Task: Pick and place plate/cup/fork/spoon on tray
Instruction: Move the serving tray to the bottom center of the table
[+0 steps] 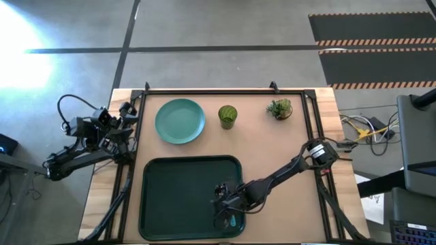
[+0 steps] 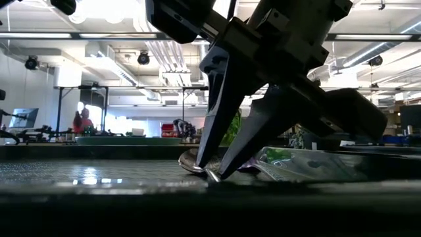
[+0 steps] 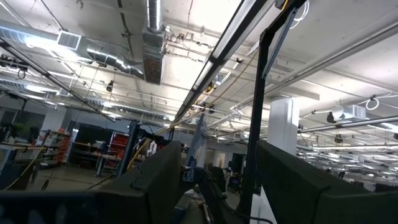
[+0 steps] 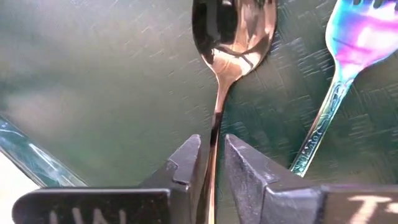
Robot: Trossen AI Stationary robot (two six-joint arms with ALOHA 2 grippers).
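Left claw idles off the desk's left edge, fingers spread and holding nothing. Moving right along the desk's far edge: the plate sits near the far-left corner, the cup just beside it toward the middle, and a small potted plant farther right. None of these has reached the tray, which fills the near-left part of the desk.

Right claw is down over the tray's near-right corner. Its fingers stand a little apart with the spoon's handle running between them; I judge it is letting go, the spoon lying flat on the tray floor. The fork lies just beside the spoon, already on the tray.

Risks, as I see them: if the claw lifts before the fingers clear the handle, it could drag or flip the spoon, knocking it into the fork. Fetching the cup, an arm could clip the plant or plate.
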